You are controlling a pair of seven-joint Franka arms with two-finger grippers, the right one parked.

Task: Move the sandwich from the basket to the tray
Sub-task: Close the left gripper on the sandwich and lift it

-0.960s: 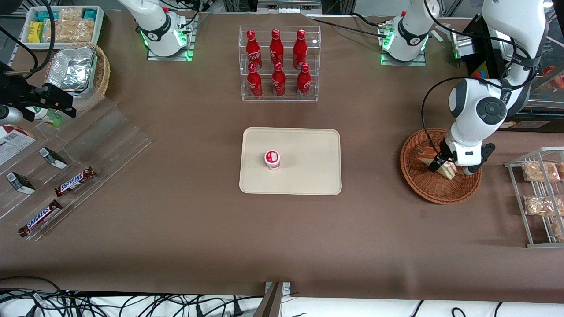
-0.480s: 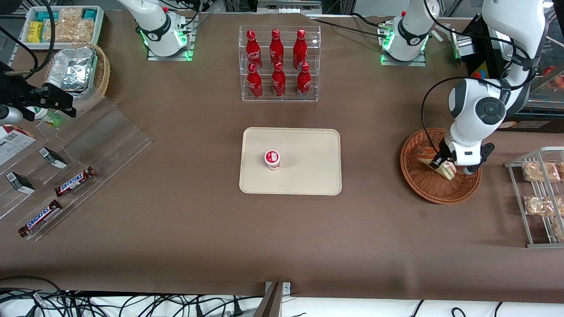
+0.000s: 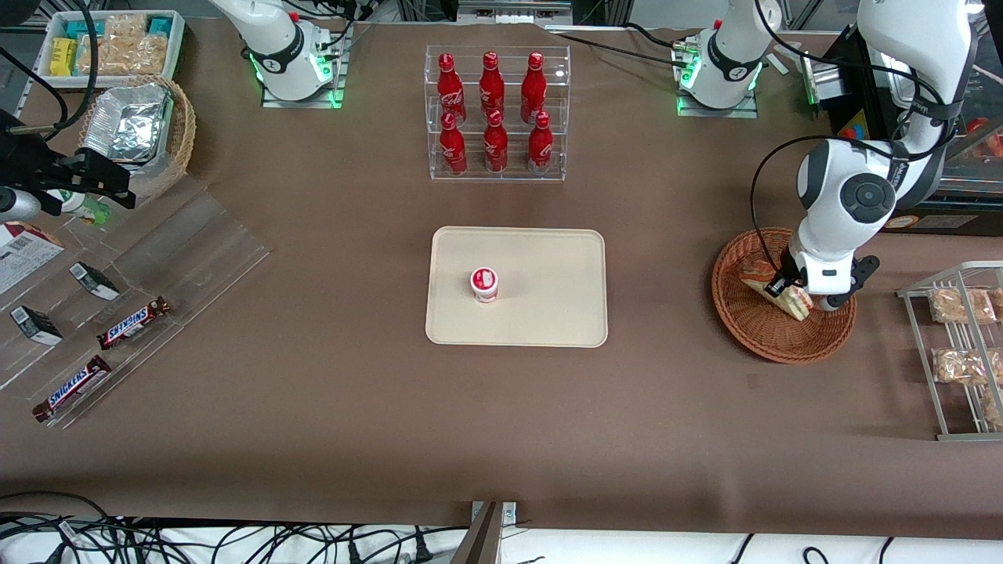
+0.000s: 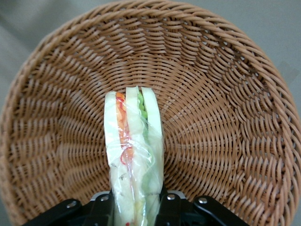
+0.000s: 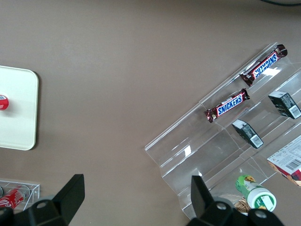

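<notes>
The wrapped triangular sandwich (image 3: pixel 793 301) (image 4: pixel 134 155) is held on edge inside the reddish-brown wicker basket (image 3: pixel 752 329) (image 4: pixel 221 117), at the working arm's end of the table. My left gripper (image 3: pixel 793 296) (image 4: pixel 135 207) is shut on the sandwich, one finger pressed against each bread face. Pale bread with orange and green filling shows in the left wrist view. The cream tray (image 3: pixel 548 313) lies in the middle of the table, some way from the basket toward the parked arm's end.
A small red-and-white cup (image 3: pixel 484 283) stands on the tray. A clear rack of red bottles (image 3: pixel 495 113) stands farther from the front camera than the tray. A wire rack of bagged snacks (image 3: pixel 960 345) is beside the basket. Snickers bars (image 3: pixel 133 323) lie on a clear stand.
The gripper and sandwich have hardly moved within the basket.
</notes>
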